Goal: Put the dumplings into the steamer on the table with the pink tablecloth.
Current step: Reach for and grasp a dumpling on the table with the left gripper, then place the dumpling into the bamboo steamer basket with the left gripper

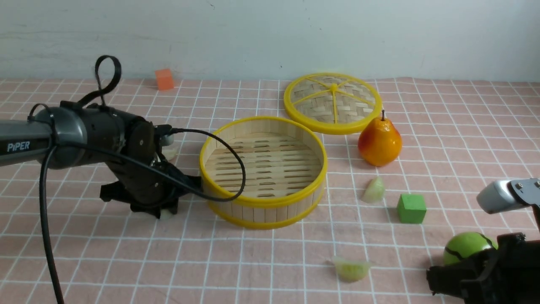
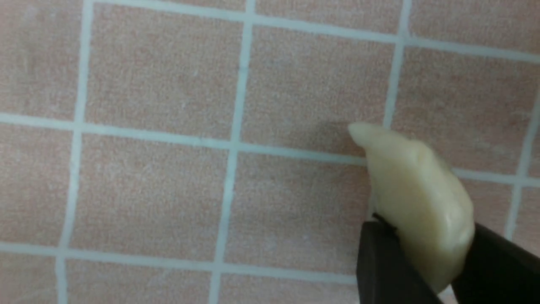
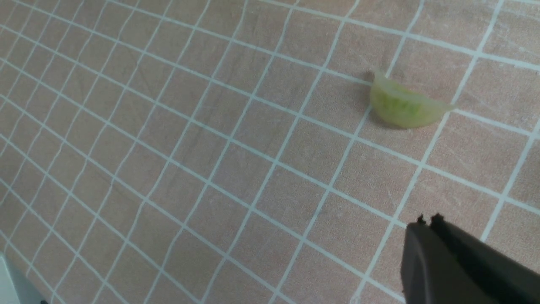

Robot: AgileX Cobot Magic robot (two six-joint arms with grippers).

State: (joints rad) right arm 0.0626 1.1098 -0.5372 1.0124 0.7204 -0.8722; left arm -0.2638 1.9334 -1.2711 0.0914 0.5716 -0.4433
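- Front view: the steamer (image 1: 261, 203) stands in the middle of the pink tablecloth (image 1: 105, 261) that covers the surface. Its woven lid (image 1: 333, 103) lies flat just behind it, to the right.
- The left arm (image 1: 84, 135) reaches in low, and its tip is down just left of the steamer wall. A sliver of the cream dumpling (image 1: 168, 215) shows under that tip. The far cream dumpling (image 1: 170, 152) peeks out from behind the arm.
- All four dumplings are outside the steamer. The upright green dumpling (image 1: 374, 190) stands right of it, between the pear (image 1: 379, 141) and the green cube (image 1: 411, 207). The near green dumpling (image 1: 351, 269) lies on its side towards the near edge.
- An orange cube (image 1: 164, 79) sits far back by the wall. The right arm (image 1: 485, 278) hovers still above the cloth at the near right corner, with a green ball (image 1: 466, 247) just beside it.
- Left wrist view: the left fingers (image 2: 379, 266) press on the cream dumpling from both sides, and its pointed end sticks out past them over the cloth. I cannot tell whether it is lifted or touching.
- Right wrist view: the right fingers (image 3: 426, 253) are pressed together with nothing between them. The near green dumpling lies on the cloth ahead of them, well apart.
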